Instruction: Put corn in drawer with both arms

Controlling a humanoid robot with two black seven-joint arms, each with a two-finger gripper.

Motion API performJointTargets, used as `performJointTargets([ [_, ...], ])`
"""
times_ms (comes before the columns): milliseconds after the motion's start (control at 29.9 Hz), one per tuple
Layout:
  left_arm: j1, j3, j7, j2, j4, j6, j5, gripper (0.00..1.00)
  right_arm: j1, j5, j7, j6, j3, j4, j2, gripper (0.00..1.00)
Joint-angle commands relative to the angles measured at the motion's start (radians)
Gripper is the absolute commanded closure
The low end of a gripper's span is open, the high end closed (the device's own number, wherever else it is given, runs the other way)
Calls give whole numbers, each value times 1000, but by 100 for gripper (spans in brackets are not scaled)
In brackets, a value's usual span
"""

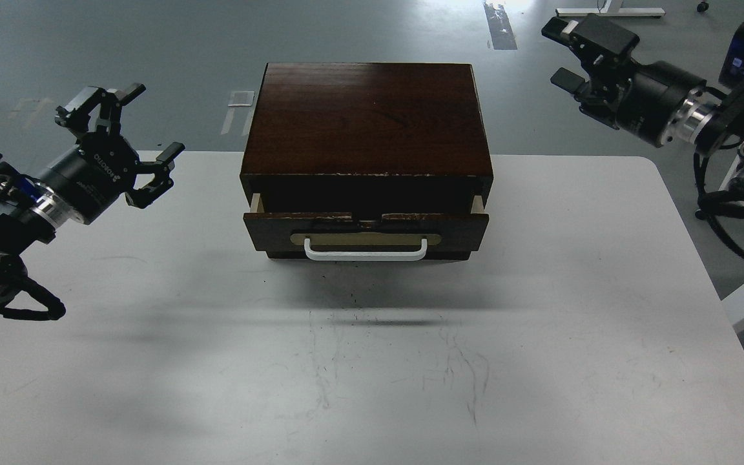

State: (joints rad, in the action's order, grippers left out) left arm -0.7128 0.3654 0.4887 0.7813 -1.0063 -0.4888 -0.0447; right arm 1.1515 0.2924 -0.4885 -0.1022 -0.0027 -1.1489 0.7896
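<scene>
Cabinet [367,116] is dark glossy wood, drawer [365,234] handle [365,252] looks white plastic, surface [152,355] matt white, kinda scuffed.

The dark brown wooden drawer [365,234] sits at the centre of the frame, slightly pulled out. Its white bar handle [365,250] faces the lower edge. No corn is visible.

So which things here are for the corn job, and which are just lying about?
For the job:
- drawer, pulled out a little
- left pincer, open
- right pincer, open
- corn: not in view

Just there:
- cabinet
- table
- white paper on the floor
</scene>
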Motion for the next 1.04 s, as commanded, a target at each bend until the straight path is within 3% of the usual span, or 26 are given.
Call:
performJointTargets([
  [0, 3, 0, 0, -5, 2, 0, 0, 1, -174, -96, 0, 1, 134, 8, -6, 2],
  [267, 10, 0, 0, -20, 2, 0, 0, 1, -322, -277, 0, -16, 217, 26, -35, 1],
  [435, 10, 0, 0, -28, 3, 0, 0, 1, -361, -323, 0, -109, 217, 57, -35, 1],
  [1003, 15, -2, 0, -43, 8, 0, 0, 1, -380, -320, 0, -106, 214, 64, -81, 0],
])
